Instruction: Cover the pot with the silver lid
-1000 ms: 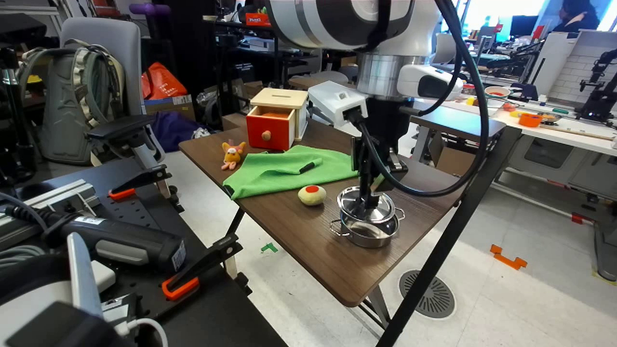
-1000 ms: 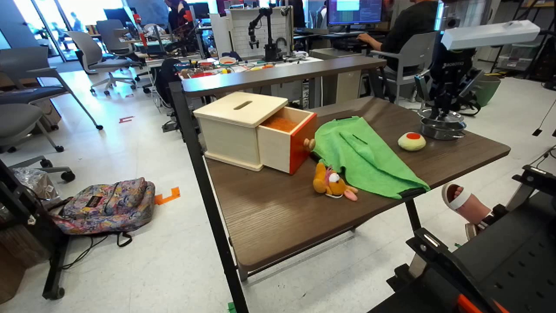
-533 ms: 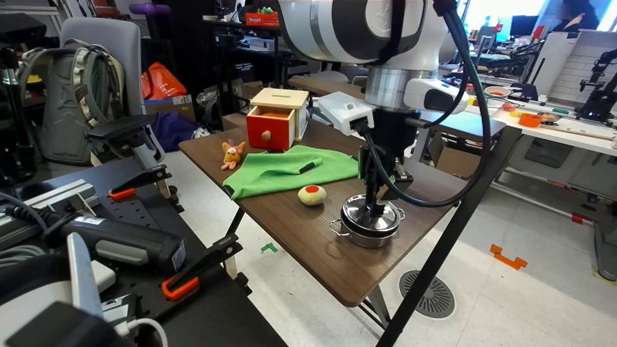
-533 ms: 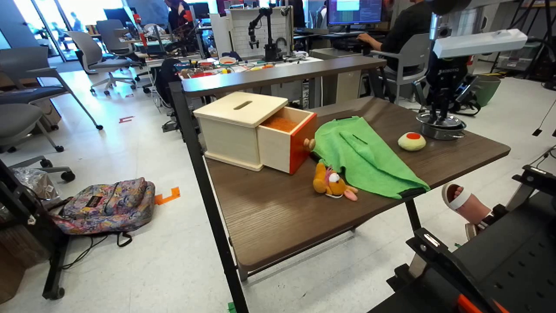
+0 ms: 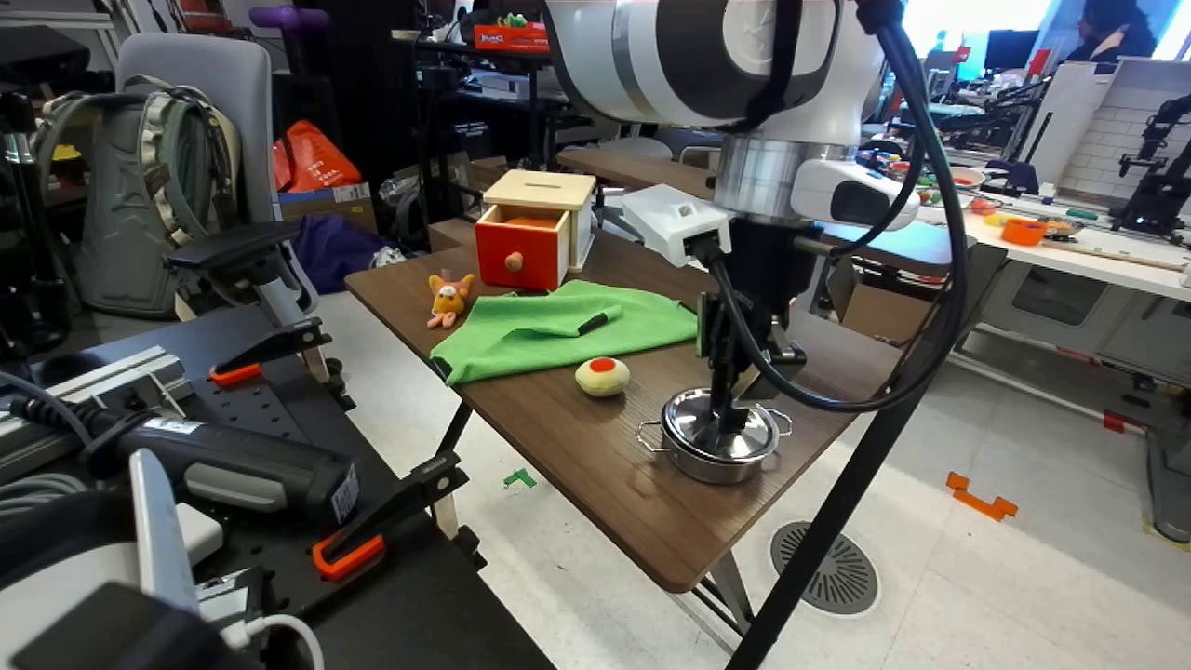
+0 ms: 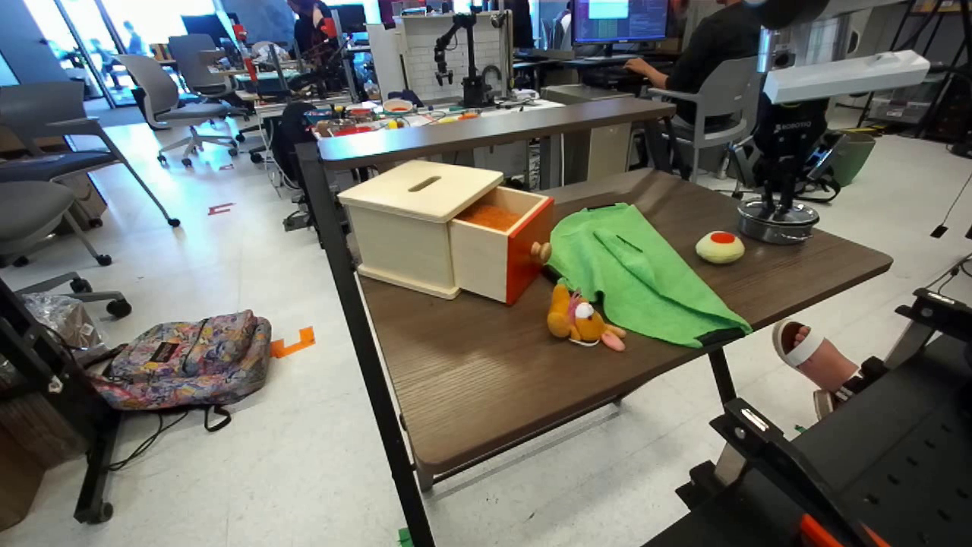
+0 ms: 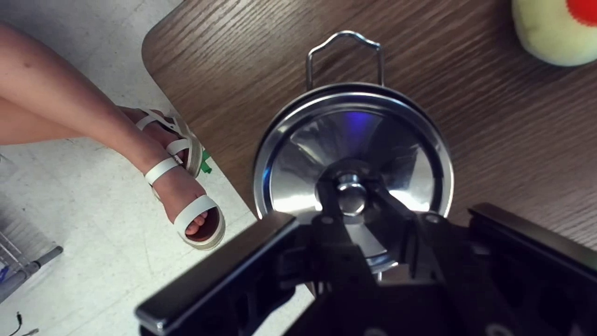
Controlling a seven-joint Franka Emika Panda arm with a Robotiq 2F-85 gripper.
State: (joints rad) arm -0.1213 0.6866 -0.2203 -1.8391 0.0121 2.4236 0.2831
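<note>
The shiny silver lid [image 5: 687,419] lies over the mouth of the silver pot [image 5: 709,468] and looks about level. The pot stands near the table's corner, with its wire side handles out. The lid [image 6: 799,216] and pot [image 6: 767,234] also show on the table in an exterior view. In the wrist view the lid [image 7: 308,149] fills most of the pot's rim, with a thin dark band at the far side. My gripper [image 7: 352,189] points down with its fingertips closed around the lid's knob. The fingers hide part of the lid's near side.
A yellow ball with a red spot [image 5: 602,379] lies beside the pot. Behind it are a green cloth [image 5: 549,326], an orange plush toy [image 6: 581,319] and a wooden box with an open red drawer [image 5: 526,249]. A person's legs [image 7: 126,140] are beside the table.
The lid was tilted and above the pot with a gap. My gripper has come down with it, and it now sits on the pot. The pot has shifted slightly right in an exterior view.
</note>
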